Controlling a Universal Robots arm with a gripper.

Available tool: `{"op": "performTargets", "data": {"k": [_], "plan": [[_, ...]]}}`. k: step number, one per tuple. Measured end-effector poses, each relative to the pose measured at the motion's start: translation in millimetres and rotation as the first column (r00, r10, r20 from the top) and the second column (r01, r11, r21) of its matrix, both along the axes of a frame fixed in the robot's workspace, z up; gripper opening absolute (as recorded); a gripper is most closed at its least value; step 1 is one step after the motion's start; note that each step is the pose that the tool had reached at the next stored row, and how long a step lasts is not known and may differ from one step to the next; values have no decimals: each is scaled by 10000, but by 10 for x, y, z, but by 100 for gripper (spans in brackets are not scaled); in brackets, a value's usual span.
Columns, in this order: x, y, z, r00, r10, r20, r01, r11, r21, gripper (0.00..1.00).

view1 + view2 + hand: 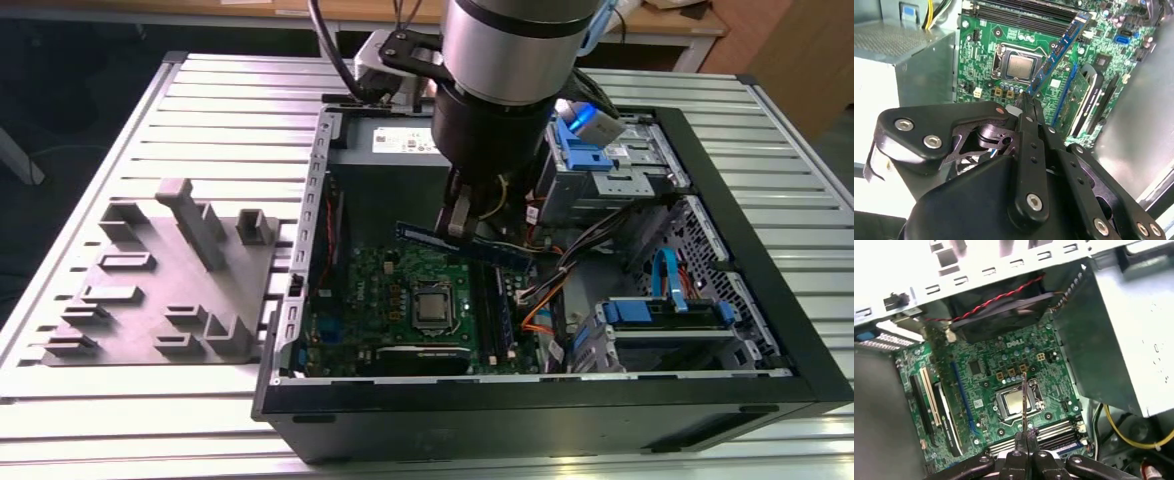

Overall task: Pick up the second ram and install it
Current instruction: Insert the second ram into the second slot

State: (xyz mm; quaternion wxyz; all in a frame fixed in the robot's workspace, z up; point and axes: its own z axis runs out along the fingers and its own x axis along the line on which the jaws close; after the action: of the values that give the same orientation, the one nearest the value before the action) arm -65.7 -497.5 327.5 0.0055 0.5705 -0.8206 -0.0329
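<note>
Holding the second ram (481,246) clamped in my gripper (458,228), hovering tilted over the green motherboard (380,290).

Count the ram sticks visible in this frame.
2. The second ram is clamped in the gripper above the motherboard; another ram appears seated beside the processor. The arm may hide more.

1. The second ram (501,250), held in the black pincer (458,232), is dark blue with black chips.
2. Below the pincer, the motherboard (387,290) is green.
3. Around the pincer, the case (534,410) is black.
4. Farther out, the table (227,90) is pale grey with ribbed stripes.
</note>
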Motion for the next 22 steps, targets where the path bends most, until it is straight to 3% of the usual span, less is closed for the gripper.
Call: {"op": "performTargets", "data": {"k": [6,12,17,22], "plan": [[0,0,-2,9960,-892,0,892,9960,19,8],[0,0,-3,9843,-1767,-1,1767,9843,27,8],[0,0,-5,9683,-2499,-3,2499,9683,37,8],[0,0,-7,9450,-3272,-5,3272,9450,41,8]]}}
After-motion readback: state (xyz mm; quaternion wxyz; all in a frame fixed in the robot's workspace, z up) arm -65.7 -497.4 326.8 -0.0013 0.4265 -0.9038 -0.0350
